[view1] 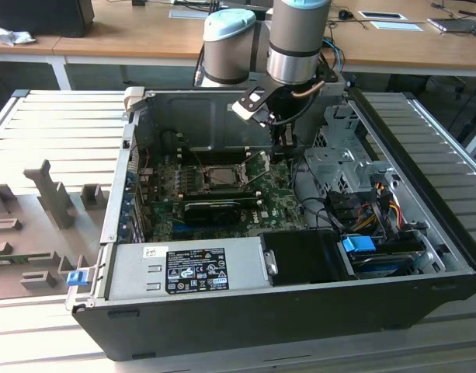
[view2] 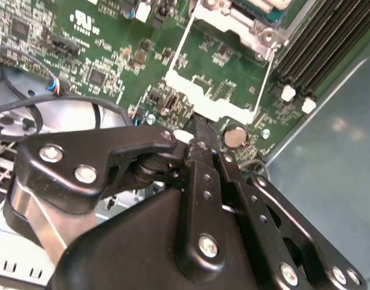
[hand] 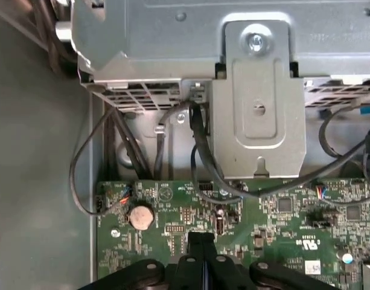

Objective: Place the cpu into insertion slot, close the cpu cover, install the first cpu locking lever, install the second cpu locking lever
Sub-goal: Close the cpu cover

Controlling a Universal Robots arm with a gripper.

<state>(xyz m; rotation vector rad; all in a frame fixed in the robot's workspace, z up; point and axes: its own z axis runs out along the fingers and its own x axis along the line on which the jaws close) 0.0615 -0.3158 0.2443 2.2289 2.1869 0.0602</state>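
Exterior view shows the computer case [view1: 245,311] open and the motherboard [view1: 276,210] exposed. The cpu cover [view2: 224,112] stands raised, on that view's right of the cpu [view1: 219,177], which seems seated. The gripper [view2: 198,124], fingers pressed together and empty, seems to touch the cover's edge. If it slipped off, it could gouge board parts.
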